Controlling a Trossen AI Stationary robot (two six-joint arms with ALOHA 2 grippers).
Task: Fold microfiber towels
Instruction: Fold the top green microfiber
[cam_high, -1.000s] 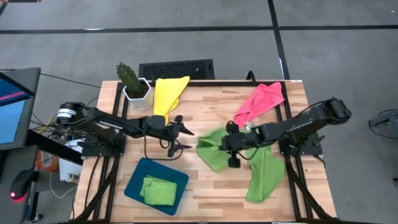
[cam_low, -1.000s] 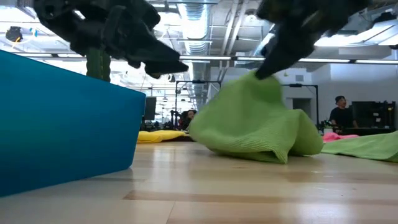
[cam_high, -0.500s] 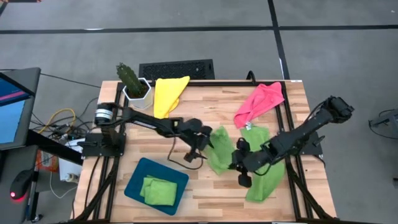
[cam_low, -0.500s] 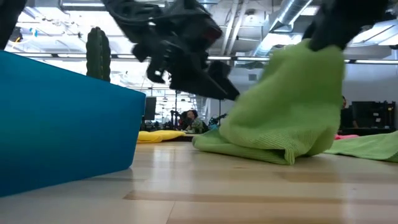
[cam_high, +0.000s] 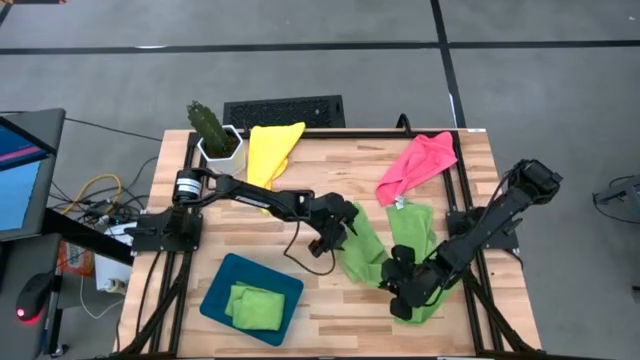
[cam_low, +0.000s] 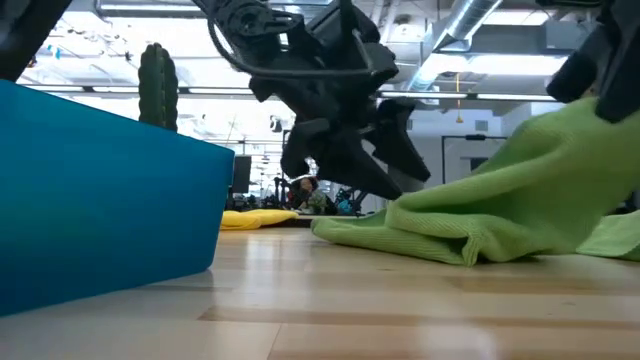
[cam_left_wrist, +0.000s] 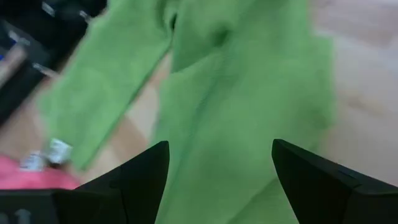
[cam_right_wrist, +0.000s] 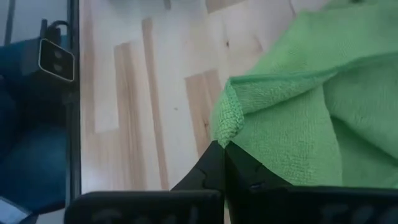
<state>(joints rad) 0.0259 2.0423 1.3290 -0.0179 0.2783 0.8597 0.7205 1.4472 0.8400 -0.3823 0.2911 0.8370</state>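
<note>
the right pincer (cam_high: 402, 283) sits low over the near right part of the wooden worktop (cam_high: 330, 175), its fingers pressed together on the corner of a lime green towel (cam_high: 366, 250); the right wrist view shows that green corner (cam_right_wrist: 227, 118) pinched just ahead of the dark fingertips, with bare wood beside it. this towel lies rumpled in the middle of the worktop, stretching from the right pincer up toward the left one. the left pincer (cam_high: 341, 228) reaches across from the left side and hovers at the towel's far left edge, its fingers spread wide with nothing between them; its wrist view looks down on green cloth between the two dark fingers (cam_left_wrist: 134, 180). a second lime green towel (cam_high: 420, 260) lies just beside, along the right edge. a folded green towel (cam_high: 253, 305) rests in the teal tray (cam_high: 215, 295) at the near left. the yellow towel (cam_high: 270, 150) and the pink towel (cam_high: 418, 165) lie near the far edge, well apart, with a potted cactus (cam_high: 212, 128) beside the yellow one.
</note>
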